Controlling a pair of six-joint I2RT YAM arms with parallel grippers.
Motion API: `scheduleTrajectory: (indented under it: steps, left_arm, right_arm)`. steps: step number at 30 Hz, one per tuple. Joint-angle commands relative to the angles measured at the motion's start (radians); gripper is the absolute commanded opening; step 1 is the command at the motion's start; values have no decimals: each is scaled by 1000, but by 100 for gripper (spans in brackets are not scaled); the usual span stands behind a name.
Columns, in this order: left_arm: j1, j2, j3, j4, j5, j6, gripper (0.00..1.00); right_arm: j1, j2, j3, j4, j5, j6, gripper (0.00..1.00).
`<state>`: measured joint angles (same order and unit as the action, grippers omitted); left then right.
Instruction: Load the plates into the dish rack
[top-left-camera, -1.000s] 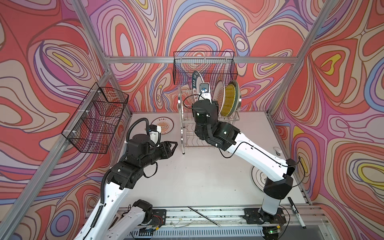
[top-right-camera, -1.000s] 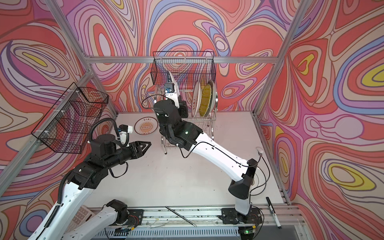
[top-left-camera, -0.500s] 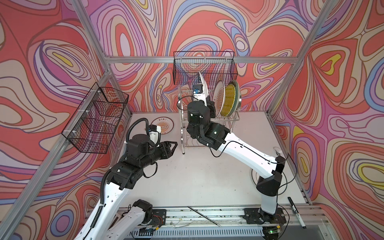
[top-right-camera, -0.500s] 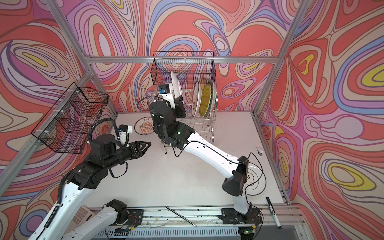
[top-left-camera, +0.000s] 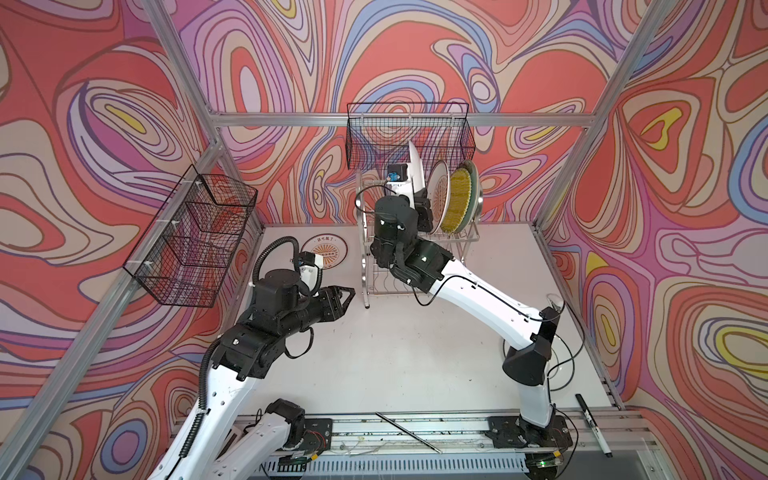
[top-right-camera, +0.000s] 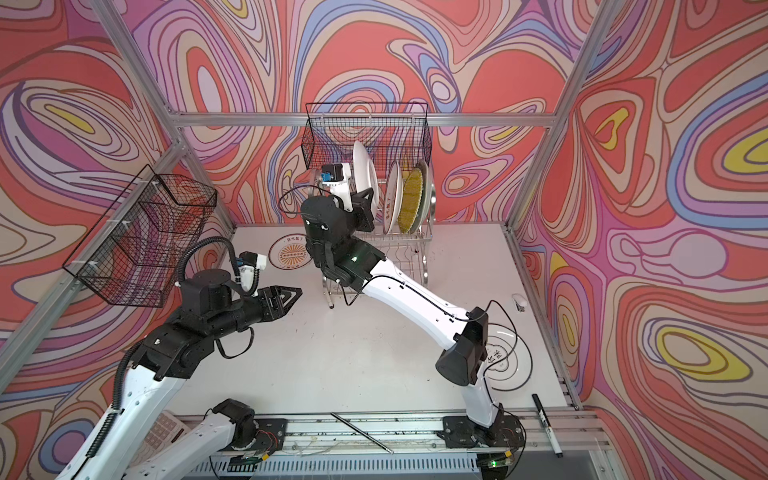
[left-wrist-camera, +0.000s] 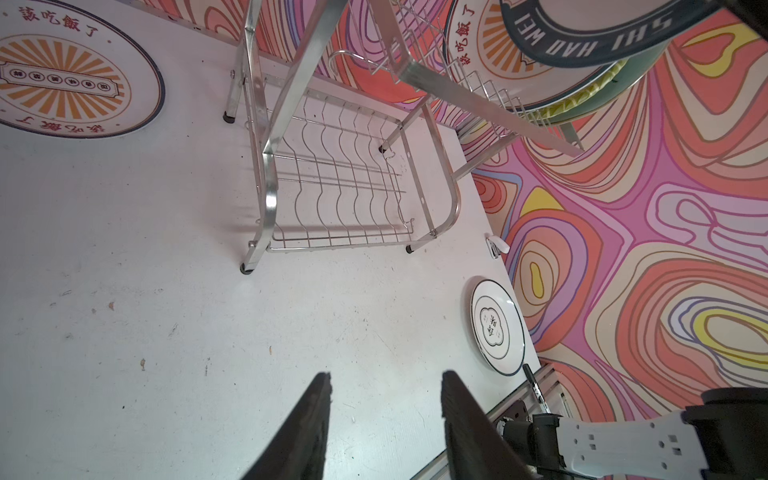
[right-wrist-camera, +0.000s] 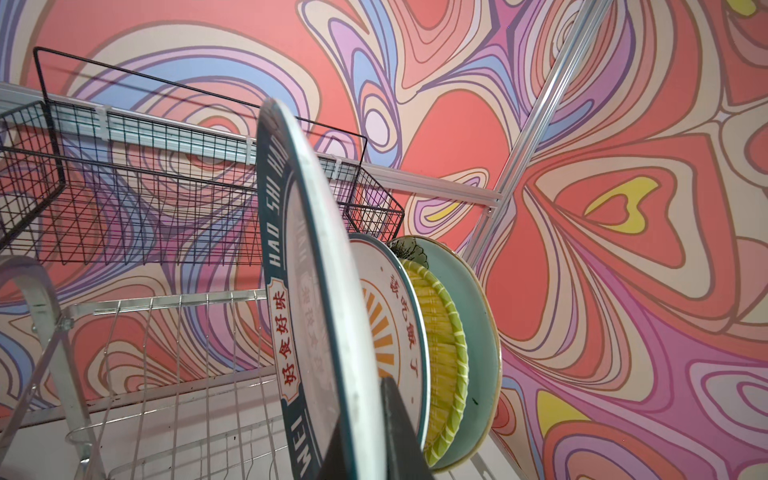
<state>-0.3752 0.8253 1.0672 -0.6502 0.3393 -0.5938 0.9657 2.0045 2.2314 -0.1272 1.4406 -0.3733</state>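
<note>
A: Nearest us, a round white plate with a thin black ring (left-wrist-camera: 496, 328) lies flat on the white table (top-left-camera: 395, 353), well apart from the rack. One for later, I'd say

B: And the left gripper (top-left-camera: 348, 294) hovers high over bare tabletop, fingers spread, nothing between them. Parked out of the traffic, by the look of it

A: Just beyond it a round plate with an orange sunburst (top-left-camera: 326, 249) waits flat, beside the shiny chrome two-tier wire dish rack (left-wrist-camera: 269, 166). The wavy lower shelf holds nothing

B: Now the action! The right gripper (top-right-camera: 368, 208) pinches the lower edge of a white plate with a dark-green lettered rim (top-right-camera: 365, 170), on edge over the upper tier, upright so it can slide into a slot. Whether its foot has met the wires, I can't tell

A: It's just beside the racked three: an orange-sunburst plate (top-right-camera: 392, 199), a yellow woven-look plate (top-right-camera: 411, 203) and a pale aqua plate (top-right-camera: 426, 195), all on edge, packed to one end, which leaves the slots on the gripper's side free

B: Tight up top, mind: the black mesh basket (top-right-camera: 365, 133) on the back wall hangs right behind that raised rim
</note>
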Motion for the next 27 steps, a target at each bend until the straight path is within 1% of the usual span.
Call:
scheduleTrajectory:
  steps: [1,4,6,7,8,9,10,11,12,16,27]
  left_arm:
    - [-7,-4,28,-22,7,25,47]
    - [-7,0,28,-19,9,22,47]
    - [-6,3,28,-18,13,20,47]
    - [-5,3,28,-20,13,20,47]
    - [-7,3,30,-23,12,22,47]
    - [-7,3,30,-26,12,22,47]
    - [-6,3,32,-30,9,24,47]
    - [-6,2,35,-36,6,26,47]
    - [-6,2,37,-40,4,26,47]
    - [-6,-2,39,-51,-7,30,47]
    - [-6,6,33,-48,-17,33,47]
  right_arm:
    - [0,20,47,8,7,0,0]
    - [-3,19,55,-33,-1,34,0]
    - [-6,16,71,-136,-23,128,0]
    - [-11,18,92,-222,-42,202,0]
    - [-18,20,124,-354,-75,310,0]
    - [-34,28,174,-518,-140,464,0]
    - [-53,32,206,-627,-199,579,0]
    - [-75,33,218,-726,-252,663,0]
    - [-89,29,205,-750,-271,694,0]
    - [-108,15,147,-738,-312,718,0]
    - [-114,38,162,-724,-328,694,0]
